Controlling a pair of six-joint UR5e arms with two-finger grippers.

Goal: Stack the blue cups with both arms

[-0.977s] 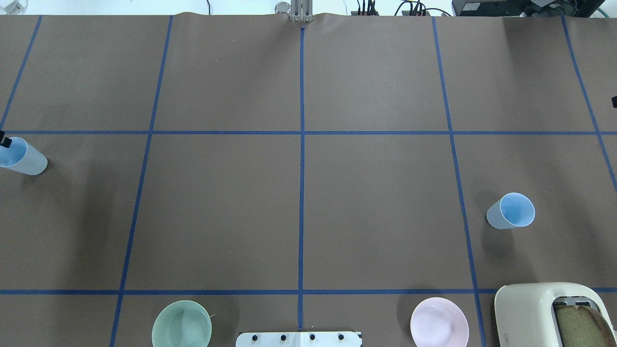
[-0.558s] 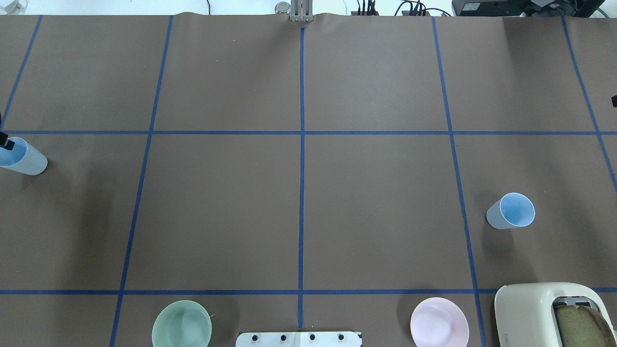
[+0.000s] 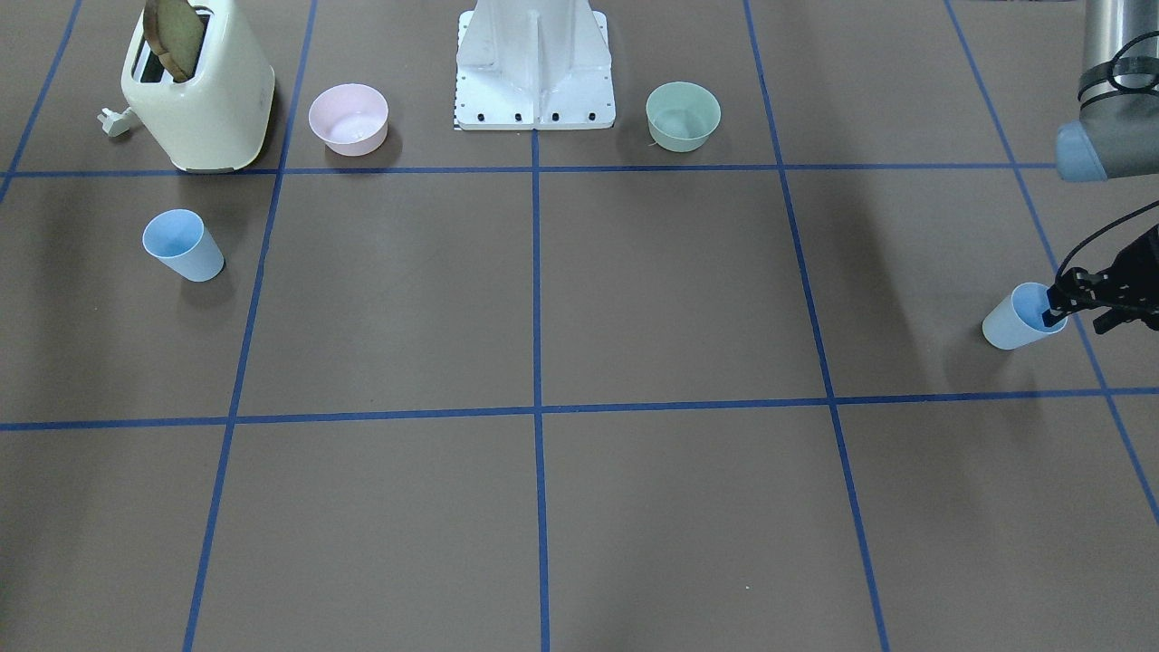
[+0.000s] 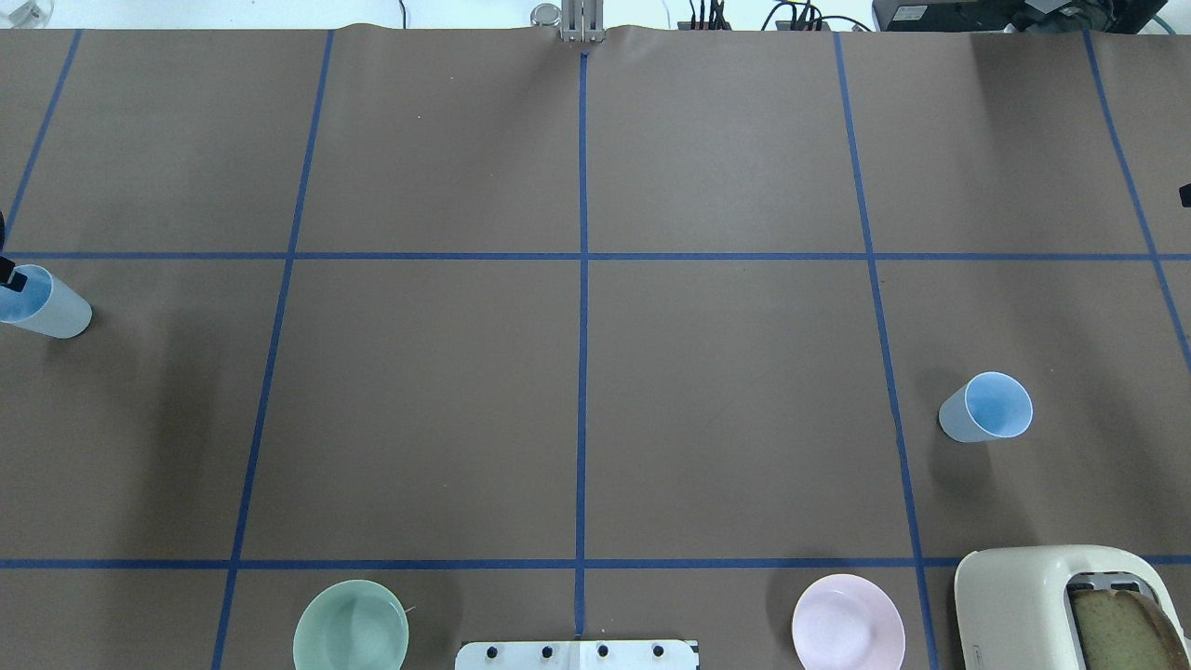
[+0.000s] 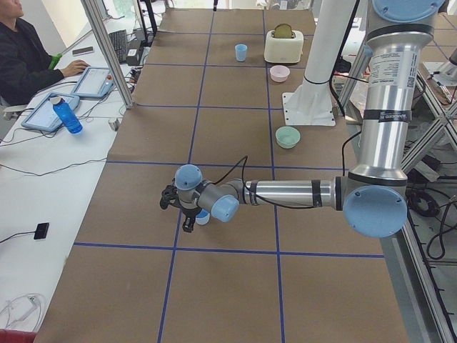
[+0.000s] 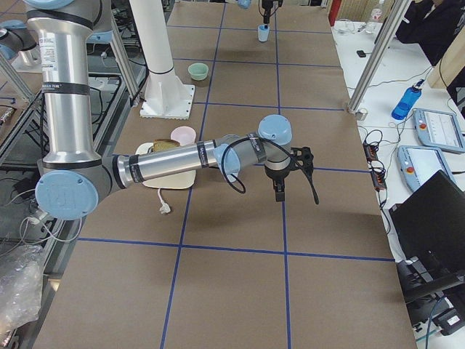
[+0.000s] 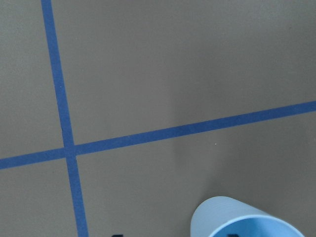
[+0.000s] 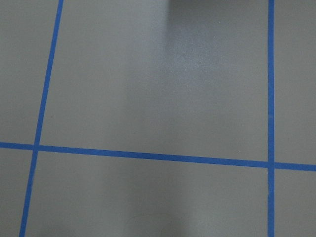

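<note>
Two blue cups, both upright and mouth-up on the brown table (image 4: 726,391), well apart on opposite sides.

Left-side cup (image 3: 1012,324) well in from the table's edge on the robot's left, beside a blue tape line (image 3: 1082,353). In the left wrist view, only its rim and a bit of wall, at the bottom edge.

Left gripper (image 3: 1077,317) down at this cup's rim. One black finger (image 3: 1050,315) dipped inside the mouth, the other outside the wall. Jaws parted, straddling the rim with a clear gap between them. Left arm (image 5: 300,193) stretched out low over the table toward it.

Right-side cup (image 4: 986,408) standing alone on the robot's right, with nothing touching it.

Right arm (image 6: 174,163) reaching out low across the table. Right gripper (image 6: 290,182) hanging over bare brown surface, pointing down, apart from that cup and farther out from the base. Nothing but table and tape lines in the right wrist view. Jaw state there: wide open.

Along the robot's side of the table:
- Cream toaster (image 3: 204,100) with a bread slice (image 3: 172,36) sticking up from a slot, near the right-side cup.
- Pink bowl (image 3: 349,118) just beside the toaster.
- White base column (image 3: 534,63) in the middle.
- Green bowl (image 3: 684,116) on the column's other side.
</note>
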